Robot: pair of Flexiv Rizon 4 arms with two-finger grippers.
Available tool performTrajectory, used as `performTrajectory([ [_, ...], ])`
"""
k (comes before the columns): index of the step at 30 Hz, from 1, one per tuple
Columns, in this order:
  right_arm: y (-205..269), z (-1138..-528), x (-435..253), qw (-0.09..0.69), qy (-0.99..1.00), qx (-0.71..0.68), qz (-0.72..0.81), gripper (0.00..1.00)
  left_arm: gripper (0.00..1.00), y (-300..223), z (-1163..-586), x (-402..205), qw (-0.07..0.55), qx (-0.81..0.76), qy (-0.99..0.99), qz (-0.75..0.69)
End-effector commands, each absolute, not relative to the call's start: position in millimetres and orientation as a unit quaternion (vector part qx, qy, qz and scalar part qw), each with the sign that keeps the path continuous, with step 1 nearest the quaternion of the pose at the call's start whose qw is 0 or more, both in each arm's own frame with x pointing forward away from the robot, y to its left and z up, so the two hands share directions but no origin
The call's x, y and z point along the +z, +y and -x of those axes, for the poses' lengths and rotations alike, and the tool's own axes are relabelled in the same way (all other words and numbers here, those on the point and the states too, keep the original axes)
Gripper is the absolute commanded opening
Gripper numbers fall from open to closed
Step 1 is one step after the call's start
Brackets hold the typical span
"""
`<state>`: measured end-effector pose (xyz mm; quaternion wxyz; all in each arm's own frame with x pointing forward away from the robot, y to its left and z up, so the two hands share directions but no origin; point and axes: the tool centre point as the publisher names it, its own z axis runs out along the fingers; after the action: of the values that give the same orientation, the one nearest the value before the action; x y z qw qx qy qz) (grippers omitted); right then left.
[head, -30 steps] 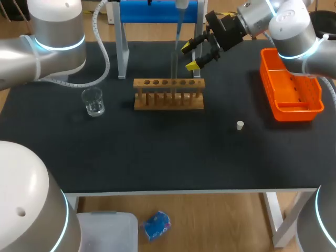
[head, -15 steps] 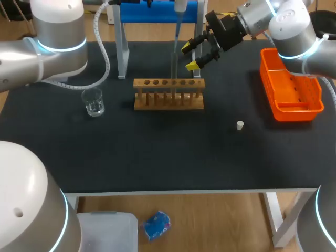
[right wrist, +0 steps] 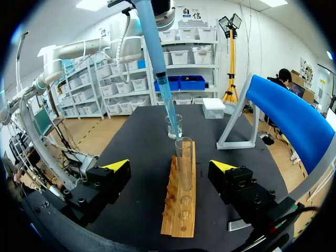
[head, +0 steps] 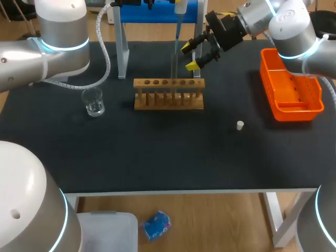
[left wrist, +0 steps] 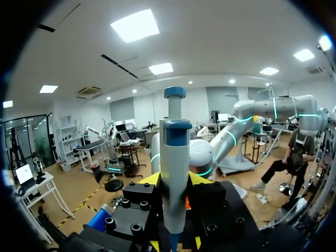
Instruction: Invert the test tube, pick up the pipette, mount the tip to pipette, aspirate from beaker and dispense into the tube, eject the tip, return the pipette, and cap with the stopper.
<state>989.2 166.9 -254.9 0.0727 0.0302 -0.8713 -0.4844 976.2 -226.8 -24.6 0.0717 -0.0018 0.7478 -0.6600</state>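
My left gripper is shut on the blue pipette, which stands upright between its fingers. In the head view the pipette hangs down from the far edge, its thin tip just above a clear test tube standing upright in the wooden rack. My right gripper stands open just right of the tube, above the rack's right end. From the right wrist the tube and rack lie ahead, between the open fingers of that gripper. The pipette slants down beyond the tube, in front of the glass beaker. A white stopper lies on the mat.
The beaker stands left of the rack. An orange bin sits at the right side of the table. A blue stand on grey legs rises behind the rack. The black mat covers the whole table.
My left arm's elbow has drifted slightly to the right. The pipette has moved down a little; the tube and the right gripper keep their places.
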Motion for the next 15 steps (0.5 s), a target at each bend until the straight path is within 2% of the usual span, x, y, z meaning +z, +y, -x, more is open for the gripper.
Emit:
performTrajectory([
  [1,166.6,-990.2,-254.2,0.075,-0.872,-0.483,-0.031,1.0,0.0,-226.4,-979.6,-28.2,0.07,-0.662,0.746,0.001],
  [15,166.6,-990.2,-254.2,0.075,-0.872,-0.483,-0.031,1.0,0.0,-222.9,-979.9,-34.1,0.076,-0.655,0.751,0.011],
])
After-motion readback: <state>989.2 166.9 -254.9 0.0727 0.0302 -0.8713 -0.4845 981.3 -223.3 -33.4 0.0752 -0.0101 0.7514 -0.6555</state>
